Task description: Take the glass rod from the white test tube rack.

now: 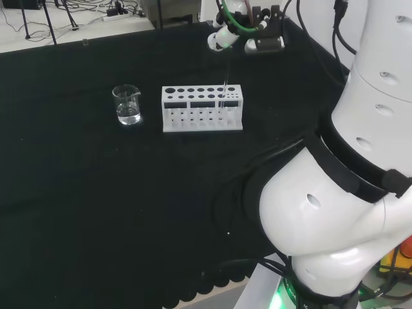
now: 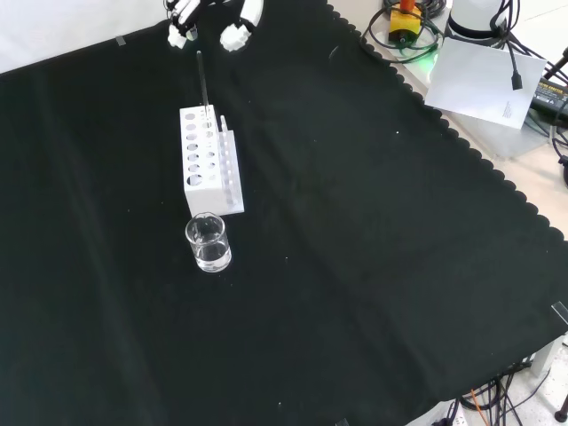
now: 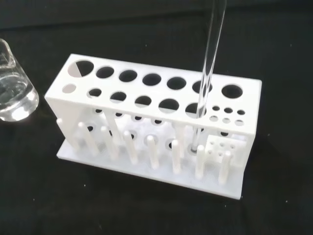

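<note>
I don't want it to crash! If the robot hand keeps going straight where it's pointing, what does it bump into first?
Probably the glass rod standing in the white test tube rack. The hand hangs just beyond the rack's end, aimed at the rod, though depth is hard to judge.

No readable text or signs
The white test tube rack, the glass rod standing in it and the beaker bear no print or scale marks that can be made out; the white sheet beside the cloth carries a small mark too faint to read
</note>
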Motion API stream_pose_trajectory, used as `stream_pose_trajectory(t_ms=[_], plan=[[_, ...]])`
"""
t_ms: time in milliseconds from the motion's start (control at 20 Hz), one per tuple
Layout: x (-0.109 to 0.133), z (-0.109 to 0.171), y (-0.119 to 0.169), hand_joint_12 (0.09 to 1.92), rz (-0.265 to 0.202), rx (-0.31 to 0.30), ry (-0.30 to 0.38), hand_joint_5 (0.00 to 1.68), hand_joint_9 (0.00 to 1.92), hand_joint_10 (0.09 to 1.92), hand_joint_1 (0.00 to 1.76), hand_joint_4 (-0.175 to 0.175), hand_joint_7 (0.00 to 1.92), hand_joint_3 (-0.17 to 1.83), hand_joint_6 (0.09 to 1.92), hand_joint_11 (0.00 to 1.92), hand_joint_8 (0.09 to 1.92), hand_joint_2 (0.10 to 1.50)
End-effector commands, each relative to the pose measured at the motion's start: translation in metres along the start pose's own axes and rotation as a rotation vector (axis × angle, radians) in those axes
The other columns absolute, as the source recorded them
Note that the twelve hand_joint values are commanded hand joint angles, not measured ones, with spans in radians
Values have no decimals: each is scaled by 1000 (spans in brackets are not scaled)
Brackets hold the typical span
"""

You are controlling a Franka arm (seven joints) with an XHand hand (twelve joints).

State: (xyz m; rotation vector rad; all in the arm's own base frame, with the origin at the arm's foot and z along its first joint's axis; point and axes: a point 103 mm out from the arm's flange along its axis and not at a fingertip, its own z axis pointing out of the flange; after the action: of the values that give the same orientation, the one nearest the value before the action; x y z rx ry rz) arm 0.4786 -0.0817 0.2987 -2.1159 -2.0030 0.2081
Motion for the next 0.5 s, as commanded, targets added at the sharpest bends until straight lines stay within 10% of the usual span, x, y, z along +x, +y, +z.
stream_pose_trajectory(t_ms=[50,500], plan=[[-8,15,10,1373,3,29,22,410,742,812,583,-175,419,571,247,286,875,929],[-15,31,25,1316,2,58,23,307,895,898,549,-175,503,572,495,484,897,944]])
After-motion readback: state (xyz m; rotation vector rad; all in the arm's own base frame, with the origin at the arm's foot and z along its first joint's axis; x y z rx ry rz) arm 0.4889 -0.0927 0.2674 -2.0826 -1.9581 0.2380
